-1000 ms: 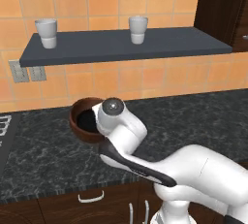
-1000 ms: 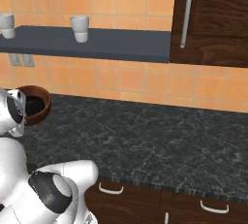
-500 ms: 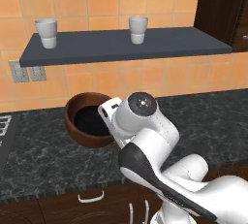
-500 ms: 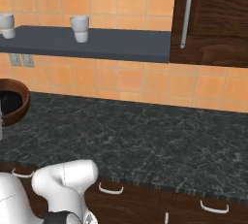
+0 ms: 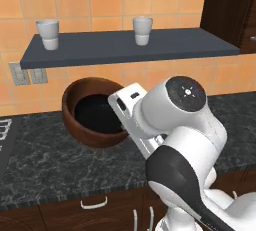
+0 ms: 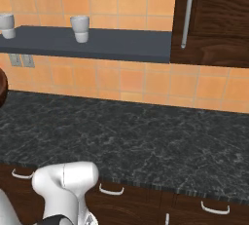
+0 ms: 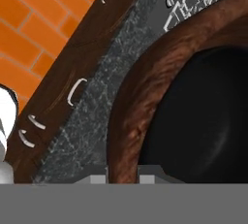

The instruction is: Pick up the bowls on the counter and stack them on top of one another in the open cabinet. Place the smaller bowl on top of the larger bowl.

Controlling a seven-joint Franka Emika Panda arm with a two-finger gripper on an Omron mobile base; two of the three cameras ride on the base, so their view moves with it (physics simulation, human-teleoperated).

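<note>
Far left of the pincer, on the long plain slate-grey wall shelf [image 5: 165,45], stands a white ribbed cup [image 5: 48,33]; a second white cup [image 5: 142,30] stands further right on the same board, above the wrist; both cups sit well above the pincer. Just left of the wrist hangs the wide reddish-brown wooden bowl [image 5: 90,109] with its dark inside, tilted so the mouth faces the camera, raised off the dark grey-black marbled countertop [image 5: 45,170] and below the shelf; its right rim meets the white hand of the arm. In the hand view the two-finger gripper [image 7: 122,173] straddles the bowl's thick brown rim, one tip on each side of the wall, so it is clamped on that rim; the rim curves up and right from the tips, the black hollow lying to their right, the countertop edge and dark wood fronts with white handles to their left.
</note>
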